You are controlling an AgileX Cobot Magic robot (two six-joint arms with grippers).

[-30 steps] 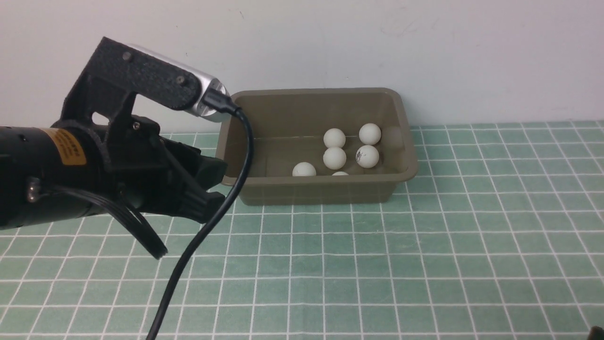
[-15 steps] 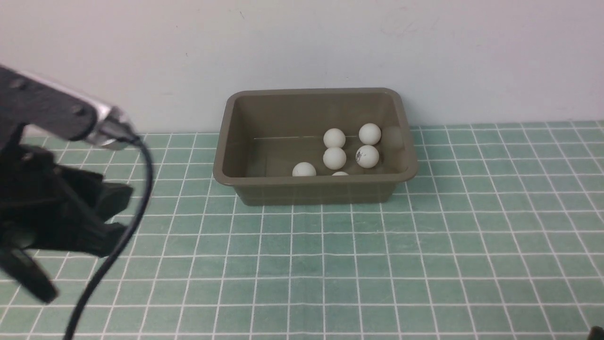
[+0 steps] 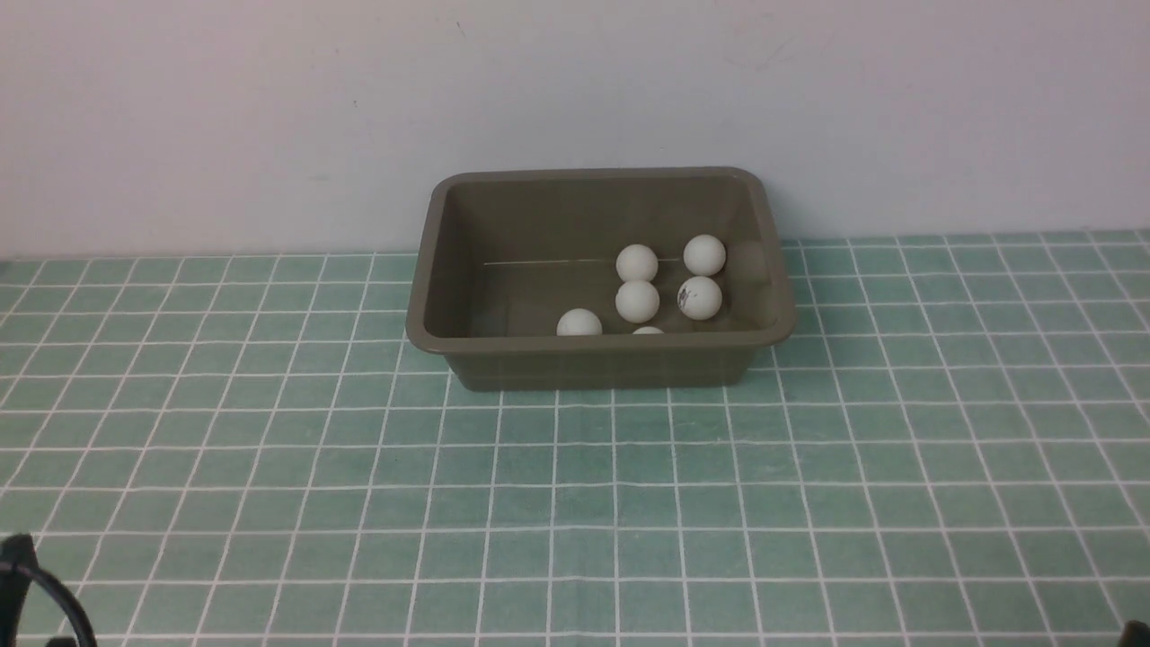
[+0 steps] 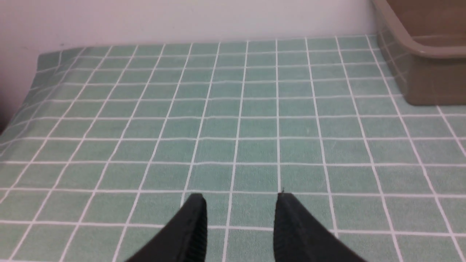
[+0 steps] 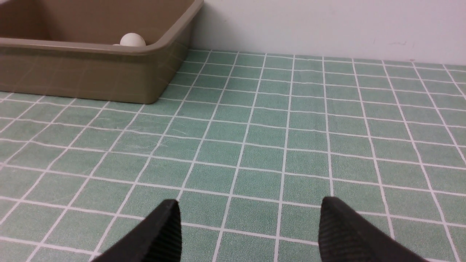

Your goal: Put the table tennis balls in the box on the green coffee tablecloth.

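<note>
Nearest the camera, only scraps of arm hardware at the bottom corners of the front view. Left gripper (image 4: 238, 203) over bare green coffee tablecloth (image 3: 575, 503), fingers (image 4: 194, 218) parted by a modest gap, nothing between them. Right gripper (image 5: 249, 218) likewise over bare cloth, fingers (image 5: 164, 229) spread wide, empty. No loose ball on the cloth in any view. Farther out, the box (image 3: 597, 359) against the back wall, long axis running left to right, upright, flat on the cloth. From the left fingers, box ahead and off toward the right; from the right fingers, ahead and off toward the left, corner near. Cannot tell which arm is closer. Inside, table tennis balls (image 3: 637, 301) clustered in the right half of the tub: four fully visible, two more peeking above the near wall, so six counted. Matte white, one (image 3: 699, 297) carrying a dark printed mark. One ball (image 5: 132, 39) seen over the rim from the right wrist view. Judgement: task looks complete; no pick left, both arms clear, the left still moving.
</note>
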